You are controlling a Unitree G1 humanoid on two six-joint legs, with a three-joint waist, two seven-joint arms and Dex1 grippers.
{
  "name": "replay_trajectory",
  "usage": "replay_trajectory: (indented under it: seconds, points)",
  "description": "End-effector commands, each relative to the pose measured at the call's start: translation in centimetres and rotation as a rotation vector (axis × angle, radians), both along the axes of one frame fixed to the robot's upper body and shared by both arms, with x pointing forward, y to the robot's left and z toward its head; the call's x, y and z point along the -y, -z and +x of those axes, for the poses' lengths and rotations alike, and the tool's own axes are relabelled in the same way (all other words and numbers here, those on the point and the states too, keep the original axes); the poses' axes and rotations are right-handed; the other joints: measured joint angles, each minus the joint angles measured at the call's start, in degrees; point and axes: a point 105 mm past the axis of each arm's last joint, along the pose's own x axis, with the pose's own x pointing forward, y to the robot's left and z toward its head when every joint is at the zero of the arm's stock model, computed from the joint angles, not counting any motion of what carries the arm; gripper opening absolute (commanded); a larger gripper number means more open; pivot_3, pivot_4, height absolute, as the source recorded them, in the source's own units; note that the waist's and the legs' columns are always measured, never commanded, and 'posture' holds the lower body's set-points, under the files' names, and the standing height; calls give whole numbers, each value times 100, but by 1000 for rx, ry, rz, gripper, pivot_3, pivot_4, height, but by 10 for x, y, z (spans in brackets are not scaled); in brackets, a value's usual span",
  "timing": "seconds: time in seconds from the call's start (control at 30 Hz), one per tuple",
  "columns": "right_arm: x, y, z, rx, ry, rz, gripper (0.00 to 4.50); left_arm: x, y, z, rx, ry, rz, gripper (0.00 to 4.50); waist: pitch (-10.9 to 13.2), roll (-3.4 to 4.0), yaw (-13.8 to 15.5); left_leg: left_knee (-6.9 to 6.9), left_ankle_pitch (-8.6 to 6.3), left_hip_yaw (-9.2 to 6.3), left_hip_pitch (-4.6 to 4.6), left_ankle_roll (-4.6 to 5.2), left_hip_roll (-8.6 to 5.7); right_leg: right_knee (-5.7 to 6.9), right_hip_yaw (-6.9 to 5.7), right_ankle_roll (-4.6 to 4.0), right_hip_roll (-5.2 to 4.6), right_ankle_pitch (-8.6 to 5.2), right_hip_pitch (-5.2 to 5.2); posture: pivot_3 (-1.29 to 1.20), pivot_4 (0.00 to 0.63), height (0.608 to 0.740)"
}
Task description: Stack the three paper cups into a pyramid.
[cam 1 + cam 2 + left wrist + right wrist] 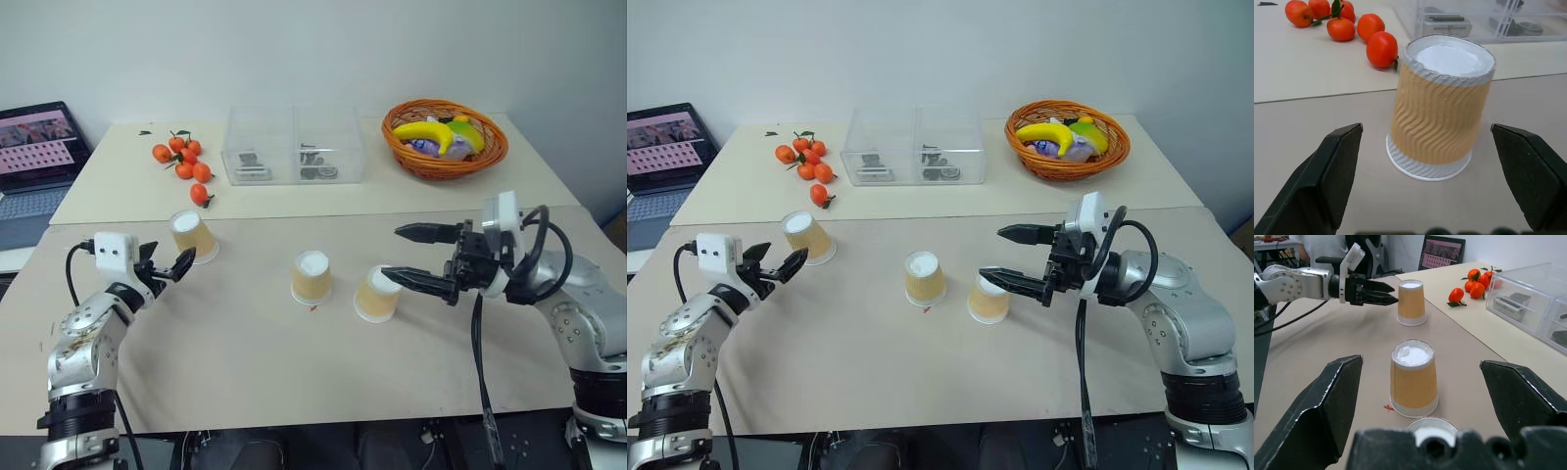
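The worktop [294, 382], a broad matte beige sheet, was seen to carry all three paper cups upside down, white bases upward, none yet stacked. Behind them a clear plastic box [294, 147], a woven basket [446, 137] of fruit and a cluster of small oranges [184, 162] were set well apart from the work.

The right hand [411, 257] was held level above the right cup [376, 294], its two black fingers spread as wide as they go and nothing gripped; its lower finger lay just over that cup's base. The left hand [171, 262] was likewise fully spread and empty, its fingers pointed at the left cup [193, 235], which in the left wrist view stood between the fingers but untouched. The middle cup [312, 276] stood just beside the right cup, a small gap between them.

The step in hand was judged to be the grasp of the left cup. It would be done well if the fingers were brought to either side of the cup at mid-height before closing, and closed gently, since thin paper would be dented easily. The cup's wall was tan, ribbed in wavy corrugations, tapered toward the white base, with a rolled white rim on the worktop; the ribs should give the fingers purchase.
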Motion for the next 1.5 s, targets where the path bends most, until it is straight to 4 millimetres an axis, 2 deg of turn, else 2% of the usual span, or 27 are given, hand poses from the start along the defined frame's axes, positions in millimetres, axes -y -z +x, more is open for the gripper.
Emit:
replay_trajectory:
  seconds: [0.03, 0.3, 0.6, 0.63, 0.73, 0.77, 0.8, 0.9, 1.03, 1.2, 1.33, 1.5]
  points:
    - [0, -14, -6, 53, -11, 12, 4500, 6, -16, 9, 55, 29, 33, 4493, 0, 0, 1, 0, 0, 0, -1, 0, 0, -1, 0, 0, 0, 0, 0, 0, 150, 730]
    - [1, -15, -7, 55, -9, 17, 4500, 24, -15, 27, 61, 75, 16, 4493, 0, 0, 0, 1, 0, 1, 0, 0, 0, 0, 0, 1, 0, 2, -1, 0, 150, 730]
    - [2, -13, -8, 53, 6, 20, 4500, 33, -19, 48, 86, 97, 5, 4493, -1, -2, -11, 3, 1, 1, -2, -1, 0, -2, 0, 3, 0, 5, -2, 0, 150, 730]
    - [2, -13, -8, 54, 9, 19, 4500, 35, -21, 48, 96, 113, -12, 3971, -1, -2, -10, 3, 1, 2, -2, -1, 0, -2, 0, 3, 0, 5, -2, 0, 150, 730]
    - [4, -12, -8, 54, 21, 16, 4500, 41, -19, 48, 91, 141, 2, 3051, -1, -2, -8, 2, 0, 2, -1, -1, 0, -1, 0, 3, 0, 6, -2, 0, 150, 730]
    - [4, -11, -8, 53, 24, 15, 4500, 44, -18, 47, 88, 152, 15, 2694, -1, -2, -8, 3, 1, 2, -2, -1, 0, -1, 0, 3, 0, 6, -2, 0, 150, 730]
    - [5, -11, -8, 53, 25, 13, 4500, 46, -17, 47, 81, 161, 31, 2596, -1, -2, -7, 3, 1, 2, -3, -1, 0, -1, 0, 4, 0, 6, -2, 0, 150, 730]
    - [5, -11, -9, 52, 26, 11, 4500, 62, -18, 39, 88, 243, 82, 2596, -1, -2, -4, 4, 1, 2, -2, -1, 0, 0, 0, 5, 0, 7, -1, 0, 150, 730]
    - [4, -11, -7, 52, 24, 10, 4500, 98, -24, 16, 106, 458, 136, 2596, -1, -2, -12, 4, 0, 2, -2, 0, 0, -1, 0, 5, 0, 7, -2, 0, 150, 730]
    - [1, -10, -5, 54, 13, 12, 4500, 134, -33, -7, 84, 664, 79, 2596, -1, -1, -6, 5, 0, 3, -2, 0, 0, 1, 0, 5, 0, 7, -1, 0, 150, 730]
    - [1, -10, -5, 57, 15, 10, 4500, 143, -29, -12, 46, 731, 79, 2596, -1, -1, -32, 4, 0, 5, 1, 1, 0, 0, 0, 5, 0, 7, 0, 0, 150, 730]
    - [3, -10, -7, 60, 28, 10, 4500, 140, -15, -9, -4, 727, 107, 2596, -1, -1, -23, 4, 0, 6, 0, 1, 0, -1, 0, 5, 0, 7, 0, 0, 150, 730]
